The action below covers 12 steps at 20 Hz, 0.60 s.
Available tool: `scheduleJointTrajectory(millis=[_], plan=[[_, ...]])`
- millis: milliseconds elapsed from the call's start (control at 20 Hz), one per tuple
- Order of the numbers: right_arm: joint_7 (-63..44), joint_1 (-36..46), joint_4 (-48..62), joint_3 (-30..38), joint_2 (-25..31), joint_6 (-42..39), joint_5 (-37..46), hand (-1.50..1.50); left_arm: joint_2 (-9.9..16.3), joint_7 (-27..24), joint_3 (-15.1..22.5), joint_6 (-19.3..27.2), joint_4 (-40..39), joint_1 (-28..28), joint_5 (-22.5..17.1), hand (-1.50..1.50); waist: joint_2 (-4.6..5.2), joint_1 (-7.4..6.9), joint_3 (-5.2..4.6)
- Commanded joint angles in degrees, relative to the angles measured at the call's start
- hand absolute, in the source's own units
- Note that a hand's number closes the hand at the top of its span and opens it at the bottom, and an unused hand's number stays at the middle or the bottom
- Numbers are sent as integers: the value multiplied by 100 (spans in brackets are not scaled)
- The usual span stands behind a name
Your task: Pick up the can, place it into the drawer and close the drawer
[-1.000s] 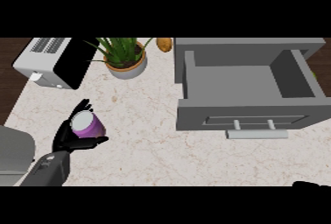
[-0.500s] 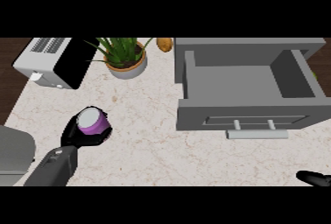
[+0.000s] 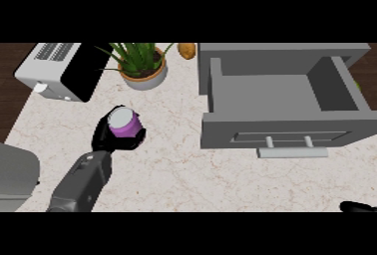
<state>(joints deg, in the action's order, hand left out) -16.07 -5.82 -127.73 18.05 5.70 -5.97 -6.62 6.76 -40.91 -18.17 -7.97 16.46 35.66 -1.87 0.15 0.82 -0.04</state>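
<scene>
can point(image 3: 123, 123) within curled left robot hand point(image 3: 110, 139)

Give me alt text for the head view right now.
The robot's left hand grips a purple can on a marble counter, left of an open grey drawer. A toaster and potted plant sit behind.

Lower half of the can point(image 3: 123, 123) hidden inside the curled left hand point(image 3: 114, 138); right hand point(image 3: 358, 206) cut off at the lower edge, fingers impossible to judge; orange thing point(image 3: 187, 50) beside the drawer point(image 3: 280, 130) unidentifiable.
</scene>
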Motion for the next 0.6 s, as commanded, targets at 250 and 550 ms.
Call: scheduleJointTrajectory(millis=[250,550], plan=[[-25,-97,-241,62,-55,43,82,-150,-657,792,324,884,677,552,-263,150,-27,-38,4],[-196,49,-187,-140,-126,190,352,-150,-671,1867,872,1180,1787,965,-213,150,-55,-115,7]])
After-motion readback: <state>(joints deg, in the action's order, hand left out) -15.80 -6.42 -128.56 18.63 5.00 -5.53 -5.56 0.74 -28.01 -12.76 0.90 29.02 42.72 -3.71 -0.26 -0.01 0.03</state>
